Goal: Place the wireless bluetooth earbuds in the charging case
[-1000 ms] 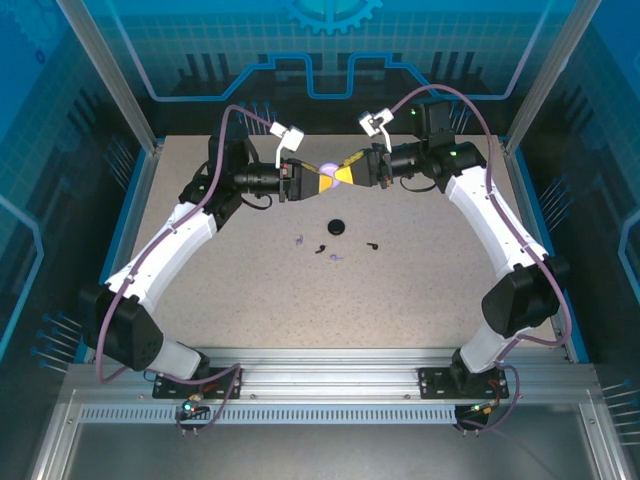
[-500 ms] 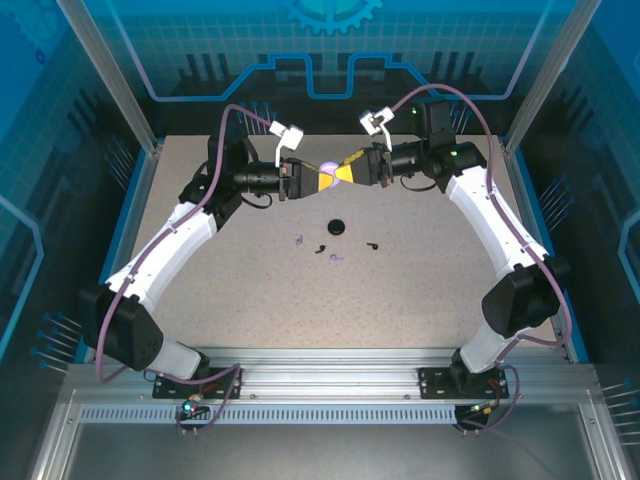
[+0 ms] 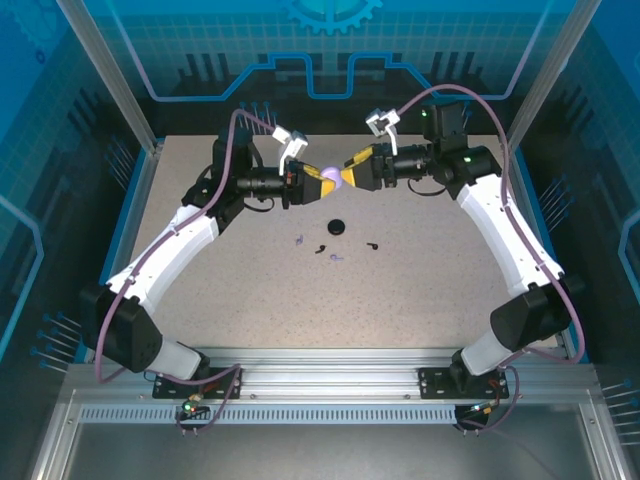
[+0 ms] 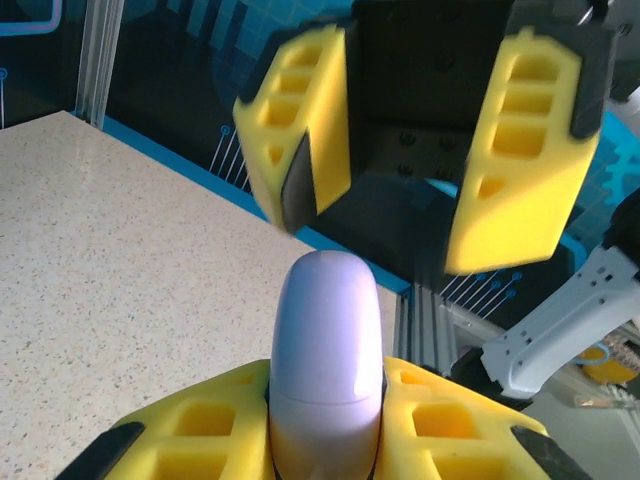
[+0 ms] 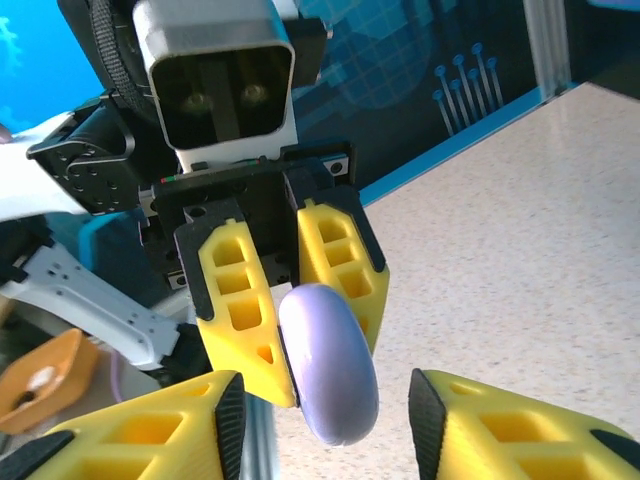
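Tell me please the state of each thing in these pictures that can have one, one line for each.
left hand, shut on the lilac oval object, raised above the table
right hand, open, facing that object, not touching it
lilac oval charging case, held in the air by one end
black round object, on the table, untouched
earbuds, both on the table, outside the case
small purple bits, loose on the table

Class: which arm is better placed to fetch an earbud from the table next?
Right, probably: the right fingers stand open and empty; the left fingers are shut on the lilac pod.
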